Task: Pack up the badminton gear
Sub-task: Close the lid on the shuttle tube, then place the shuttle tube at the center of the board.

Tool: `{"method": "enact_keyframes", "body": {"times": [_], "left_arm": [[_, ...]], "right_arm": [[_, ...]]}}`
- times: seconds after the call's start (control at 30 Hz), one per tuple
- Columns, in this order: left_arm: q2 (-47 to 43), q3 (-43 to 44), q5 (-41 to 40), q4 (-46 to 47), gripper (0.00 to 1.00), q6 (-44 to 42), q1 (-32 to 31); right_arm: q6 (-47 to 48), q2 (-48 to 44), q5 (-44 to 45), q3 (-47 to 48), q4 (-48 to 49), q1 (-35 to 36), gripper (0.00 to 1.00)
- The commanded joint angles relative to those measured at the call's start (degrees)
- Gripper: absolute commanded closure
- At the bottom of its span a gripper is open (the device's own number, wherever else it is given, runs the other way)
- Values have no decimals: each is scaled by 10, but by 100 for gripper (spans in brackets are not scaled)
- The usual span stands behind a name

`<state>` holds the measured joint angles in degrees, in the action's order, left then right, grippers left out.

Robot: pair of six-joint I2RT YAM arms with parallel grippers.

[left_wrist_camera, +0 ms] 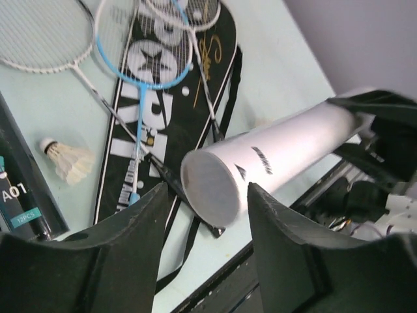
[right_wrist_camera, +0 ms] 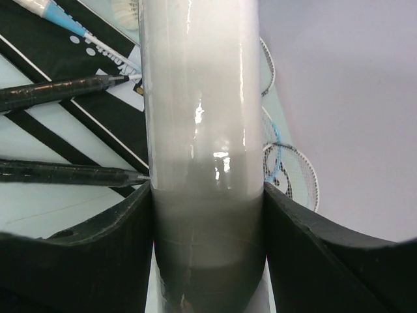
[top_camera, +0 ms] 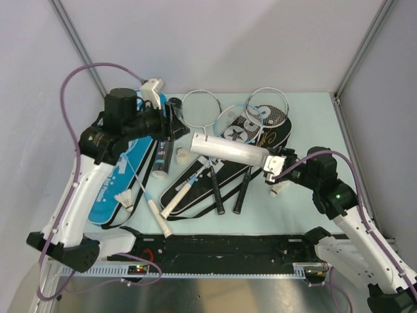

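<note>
A white shuttle tube (top_camera: 228, 151) hangs level above the black racket bag (top_camera: 195, 186). My right gripper (top_camera: 268, 163) is shut on its right end, and in the right wrist view the tube (right_wrist_camera: 202, 117) fills the space between the fingers of that gripper (right_wrist_camera: 208, 222). My left gripper (top_camera: 181, 130) is open, just short of the tube's left end. In the left wrist view the capped end (left_wrist_camera: 212, 186) sits beyond the tips of this gripper (left_wrist_camera: 205, 218), untouched. A black shuttle tube (top_camera: 161, 158) lies by the blue bag (top_camera: 117, 176).
Several rackets (top_camera: 208, 104) lie across the black bag (top_camera: 264, 130), their handles (top_camera: 217, 189) toward the front. Shuttlecocks lie loose: one (top_camera: 184, 155) beside the black tube, one (top_camera: 124, 199) on the blue bag, one (top_camera: 280, 189) under my right wrist.
</note>
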<state>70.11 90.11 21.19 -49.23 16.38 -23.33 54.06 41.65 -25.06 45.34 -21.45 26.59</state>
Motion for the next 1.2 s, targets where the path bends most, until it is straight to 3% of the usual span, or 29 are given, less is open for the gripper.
{"method": "enact_keyframes", "body": {"times": [0.0, 0.1, 0.23, 0.5, 0.73, 1.17], "left_arm": [[-45, 34, -64, 25, 37, 29, -6], [-62, 29, -123, 26, 16, 23, -6], [-78, -2, -186, 32, 2, 0, -6], [-104, -131, -304, 57, 0, -22, -6], [-149, -227, -377, 89, 0, -25, -6], [-211, -305, -438, 130, 0, -45, -6]], "right_arm": [[-45, -5, -3, -13, 79, -25, 67], [-86, 14, 33, -16, 116, -42, 65], [-144, 65, 110, -18, 174, -67, 64], [-213, 204, 276, -14, 305, -153, 65], [-251, 312, 318, 11, 343, -265, 65], [-244, 511, 391, 103, 276, -338, 61]]}}
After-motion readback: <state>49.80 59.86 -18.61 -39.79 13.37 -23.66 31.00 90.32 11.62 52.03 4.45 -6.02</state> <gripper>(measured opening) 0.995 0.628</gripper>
